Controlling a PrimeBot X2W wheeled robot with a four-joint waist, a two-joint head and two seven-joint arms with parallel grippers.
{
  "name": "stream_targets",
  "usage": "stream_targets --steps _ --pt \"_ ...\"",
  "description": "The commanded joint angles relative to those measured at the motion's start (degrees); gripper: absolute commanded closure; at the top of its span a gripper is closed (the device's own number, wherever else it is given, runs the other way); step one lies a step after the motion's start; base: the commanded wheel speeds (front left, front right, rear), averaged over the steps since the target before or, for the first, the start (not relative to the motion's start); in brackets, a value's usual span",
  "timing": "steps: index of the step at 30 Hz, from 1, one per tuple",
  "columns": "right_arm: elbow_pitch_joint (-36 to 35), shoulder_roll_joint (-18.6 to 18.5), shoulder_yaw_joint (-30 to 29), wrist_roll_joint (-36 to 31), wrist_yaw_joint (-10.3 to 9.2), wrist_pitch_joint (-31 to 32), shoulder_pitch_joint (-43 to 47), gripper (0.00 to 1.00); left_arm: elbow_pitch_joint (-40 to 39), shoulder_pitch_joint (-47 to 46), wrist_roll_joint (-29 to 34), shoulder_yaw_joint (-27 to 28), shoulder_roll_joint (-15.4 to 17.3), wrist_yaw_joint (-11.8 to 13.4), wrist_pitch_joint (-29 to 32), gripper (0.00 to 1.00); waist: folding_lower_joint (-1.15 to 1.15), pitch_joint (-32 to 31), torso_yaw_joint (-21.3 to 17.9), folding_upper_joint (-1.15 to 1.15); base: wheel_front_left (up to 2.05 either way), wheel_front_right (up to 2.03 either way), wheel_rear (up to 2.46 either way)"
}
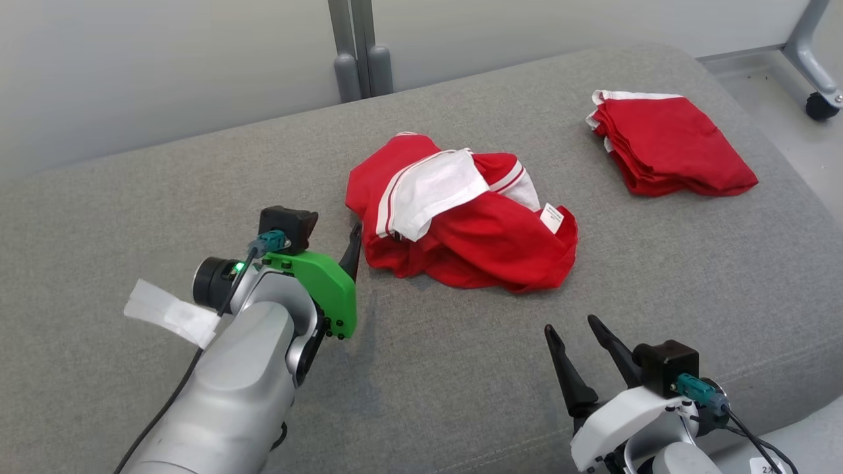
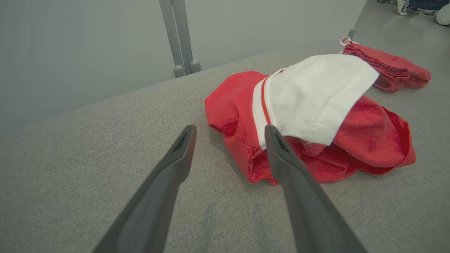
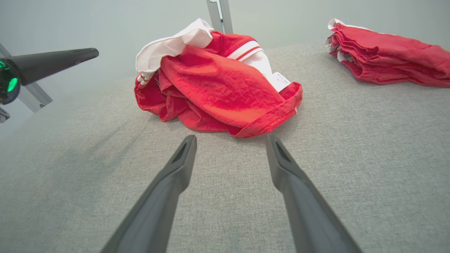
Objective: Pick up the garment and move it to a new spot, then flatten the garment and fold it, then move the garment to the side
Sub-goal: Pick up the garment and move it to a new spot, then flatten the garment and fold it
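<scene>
The right gripper (image 1: 571, 324) hovers nearest the robot, low over the grey fabric-covered cushion (image 1: 132, 217). Its fingers are spread and empty, aimed at the near edge of the garment (image 1: 461, 230) and just short of it.

The left gripper (image 2: 230, 130) sits a little farther out at the garment's left edge. Its fingers are also apart, with nothing between them. In the left wrist view one finger crosses in front of the cloth, but I cannot tell whether it touches.

The garment lies crumpled in the middle of the cushion, a red knit heap with a white panel (image 1: 435, 187) draped over its top and a white label (image 1: 552, 217) turned out on its right side. It looks light, limp and thin, so it should sag and drape from any pinch and drag on the rough upholstery rather than slide. Nothing on it seems fragile.

The stitched hem (image 3: 267, 123) along the near right makes a firm, findable edge, and the striped white trim at the left offers a second. Taking two separate edges should open the bundle better than one central bunch.

As a heap it points nowhere clearly. Its longer spread runs left to right across the head view, tilting nearer toward the right. Neck and sleeves cannot be told apart with confidence.

Farther right, well apart, lies a folded red garment (image 1: 672, 141).
</scene>
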Motion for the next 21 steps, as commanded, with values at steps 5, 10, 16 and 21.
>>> stream_targets --steps 5,10,16,21 --pt "-0.82 -0.10 0.39 -0.10 -0.05 0.50 1.02 0.00 -2.26 -2.28 0.91 -2.10 -0.54 -1.02 2.50 0.00 0.00 -1.69 -0.64 0.00 0.00 0.00 0.00" --pt "-1.34 -0.07 0.36 -0.42 -0.05 0.67 1.13 0.00 -4.30 -4.27 0.63 -4.15 -0.82 -1.58 6.30 0.00 0.00 -0.47 -4.10 0.00 0.00 0.00 0.00" --pt "-1.93 -0.06 0.08 0.05 -0.05 0.22 0.43 0.00 -6.32 -7.13 1.18 -6.85 -0.98 -1.27 10.22 0.00 0.00 2.87 -9.16 0.00 0.00 0.00 0.00" --pt "-1.36 -0.05 -0.02 1.05 -0.05 -0.90 -0.51 0.00 -6.19 -9.01 1.98 -9.06 -0.93 -0.31 13.01 0.00 0.00 5.55 -12.39 0.00 0.00 0.00 0.00"
